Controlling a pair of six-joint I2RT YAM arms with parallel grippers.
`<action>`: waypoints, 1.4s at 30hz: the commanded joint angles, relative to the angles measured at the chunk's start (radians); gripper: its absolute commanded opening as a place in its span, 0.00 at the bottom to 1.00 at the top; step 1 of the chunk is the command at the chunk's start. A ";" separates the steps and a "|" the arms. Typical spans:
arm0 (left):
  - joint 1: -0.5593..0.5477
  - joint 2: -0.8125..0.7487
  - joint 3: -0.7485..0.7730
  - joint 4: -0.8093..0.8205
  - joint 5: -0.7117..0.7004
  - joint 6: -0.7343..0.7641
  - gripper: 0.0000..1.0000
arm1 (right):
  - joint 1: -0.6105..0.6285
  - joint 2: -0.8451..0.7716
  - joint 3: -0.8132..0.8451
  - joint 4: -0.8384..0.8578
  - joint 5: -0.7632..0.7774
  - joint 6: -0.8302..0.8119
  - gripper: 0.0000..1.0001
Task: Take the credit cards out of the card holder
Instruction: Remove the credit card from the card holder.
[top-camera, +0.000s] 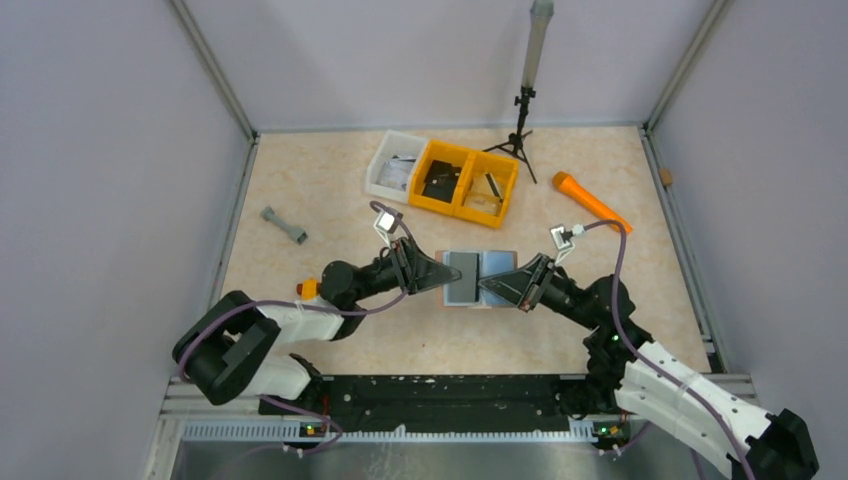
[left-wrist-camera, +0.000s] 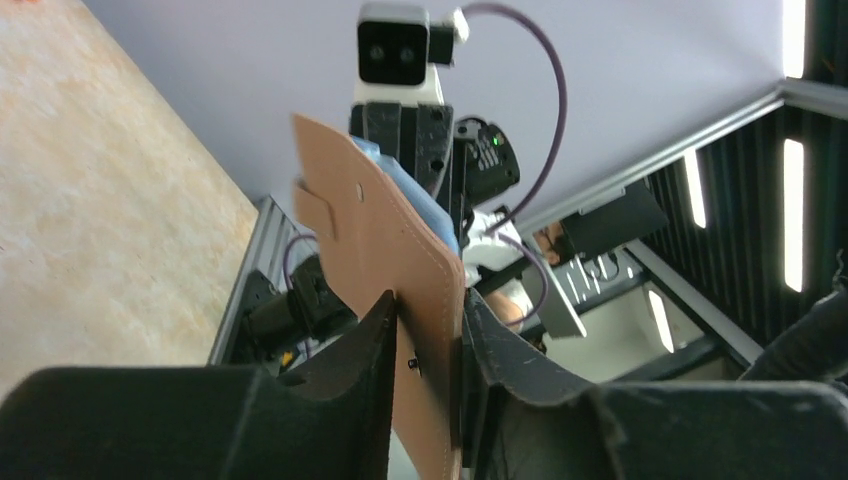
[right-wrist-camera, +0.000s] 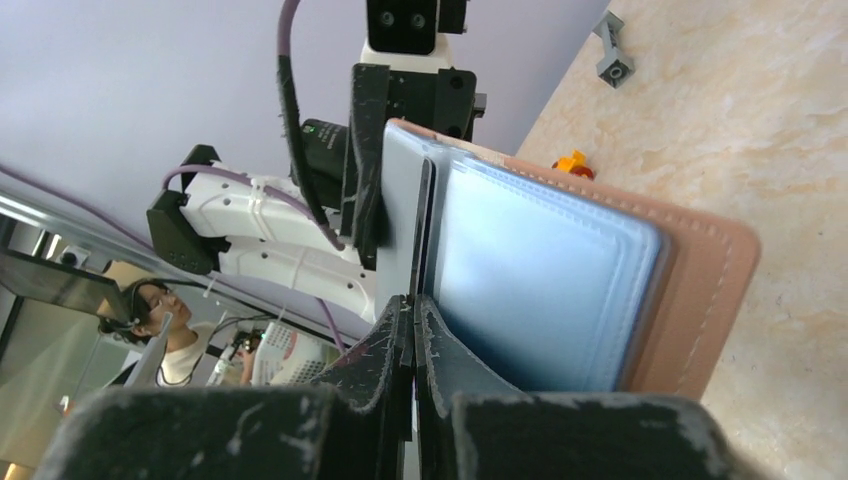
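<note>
My left jaws are slightly open around the reddish-brown outer flap of the card holder (top-camera: 478, 276). It is held open between my two arms over the middle of the bench (top-camera: 330, 200), with its pale blue-grey inside facing up. My right jaws are pressed together at the edge of its pale inner leaf. Whether they pinch a card I cannot tell.

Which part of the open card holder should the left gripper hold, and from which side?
The brown outer flap near its free edge, from the robot's left. On the card holder that flap is thin and edge-on to the left gripper, so one finger should fit on each face.
</note>
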 joint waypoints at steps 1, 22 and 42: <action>-0.046 0.026 0.035 0.061 0.087 -0.020 0.33 | 0.001 -0.044 0.040 -0.062 0.040 -0.028 0.00; -0.024 0.062 0.021 0.188 0.111 -0.082 0.20 | -0.080 -0.112 0.011 -0.167 0.015 0.000 0.00; -0.019 0.056 0.041 0.118 0.130 -0.032 0.09 | -0.086 0.033 0.018 0.041 -0.174 0.074 0.25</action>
